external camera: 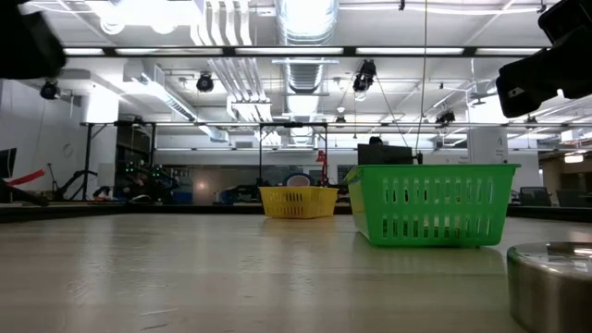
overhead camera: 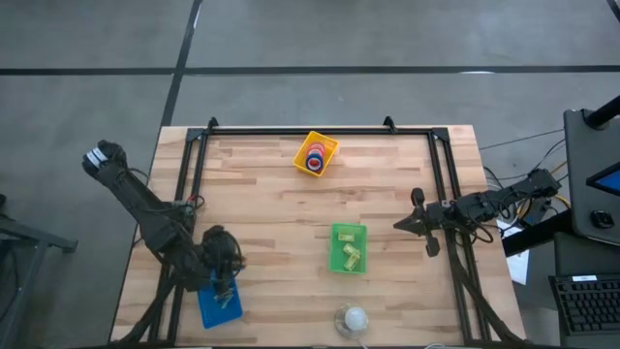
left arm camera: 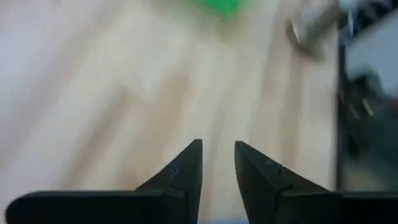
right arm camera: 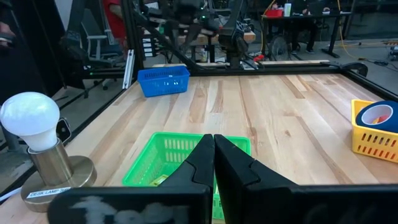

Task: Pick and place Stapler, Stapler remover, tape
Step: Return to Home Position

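Note:
Red and dark blue tape rolls [overhead camera: 316, 155] lie in the yellow bin [overhead camera: 327, 144] at the table's far middle, and show again as tape [right arm camera: 379, 115] in the right wrist view. Small pale green things [overhead camera: 351, 254] lie in the green bin [overhead camera: 336, 260]. Which of them is the stapler or the stapler remover I cannot tell. My left gripper [left arm camera: 217, 152] hangs open over bare wood, just by the blue bin [overhead camera: 208, 312] at the near left, with nothing between its fingers. My right gripper [right arm camera: 213, 140] is shut and empty at the right side, pointing toward the green bin.
A lamp with a white bulb [overhead camera: 353, 319] stands on a round metal base [external camera: 550, 287] at the near edge, right of the middle. A black frame [overhead camera: 320, 129] runs along the table's far edge and both sides. Bare wood lies between the bins.

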Tool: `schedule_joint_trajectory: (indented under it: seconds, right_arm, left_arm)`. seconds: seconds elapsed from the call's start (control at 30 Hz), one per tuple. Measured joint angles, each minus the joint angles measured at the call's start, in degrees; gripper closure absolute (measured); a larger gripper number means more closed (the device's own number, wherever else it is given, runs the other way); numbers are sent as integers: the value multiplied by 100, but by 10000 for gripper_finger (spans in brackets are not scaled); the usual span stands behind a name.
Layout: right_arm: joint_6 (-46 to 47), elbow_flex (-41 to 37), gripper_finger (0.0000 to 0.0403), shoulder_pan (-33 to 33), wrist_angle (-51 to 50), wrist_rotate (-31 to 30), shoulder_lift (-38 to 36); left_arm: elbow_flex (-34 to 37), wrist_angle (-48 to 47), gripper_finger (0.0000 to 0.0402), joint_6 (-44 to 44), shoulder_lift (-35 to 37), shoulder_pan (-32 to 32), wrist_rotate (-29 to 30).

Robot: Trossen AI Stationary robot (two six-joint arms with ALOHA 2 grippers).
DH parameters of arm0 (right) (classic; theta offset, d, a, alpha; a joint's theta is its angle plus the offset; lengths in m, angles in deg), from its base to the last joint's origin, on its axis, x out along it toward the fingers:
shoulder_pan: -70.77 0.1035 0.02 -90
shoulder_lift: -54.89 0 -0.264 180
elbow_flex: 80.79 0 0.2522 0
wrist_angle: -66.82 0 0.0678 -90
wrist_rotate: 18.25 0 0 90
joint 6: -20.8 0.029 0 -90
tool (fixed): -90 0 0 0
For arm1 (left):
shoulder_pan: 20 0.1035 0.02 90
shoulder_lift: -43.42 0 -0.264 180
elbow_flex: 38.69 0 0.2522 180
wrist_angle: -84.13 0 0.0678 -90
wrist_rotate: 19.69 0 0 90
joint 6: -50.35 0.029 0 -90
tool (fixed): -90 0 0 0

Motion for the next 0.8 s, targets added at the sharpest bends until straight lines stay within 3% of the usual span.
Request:
schedule_joint_trajectory:
  seconds: [0.07, 0.17, 0.4, 0.53, 0.67, 0.8]
  right_arm:
    - [0, 0, 394, 0, 0, -2, -2]
    - [0, 0, 394, -1, 0, -1, -1]
    - [0, 0, 394, 0, 2, 0, -2]
    - [0, 0, 394, 0, 0, 0, -2]
    - [-1, 0, 394, 0, -1, 0, -1]
    - [0, 0, 394, 0, -3, 0, -2]
  left_arm:
    - [46, 244, 308, 324, 0, 166, 447]
    - [303, 931, 321, 1173, -72, 630, 356]
    - [1221, 3888, 394, 4148, -353, 1870, 349]
    - [1830, 5475, 395, 4880, -434, 2653, 387]
    - [2320, 6645, 398, 5149, -442, 3433, -436]
    - [2538, 7072, 393, 5655, -306, 3901, -553]
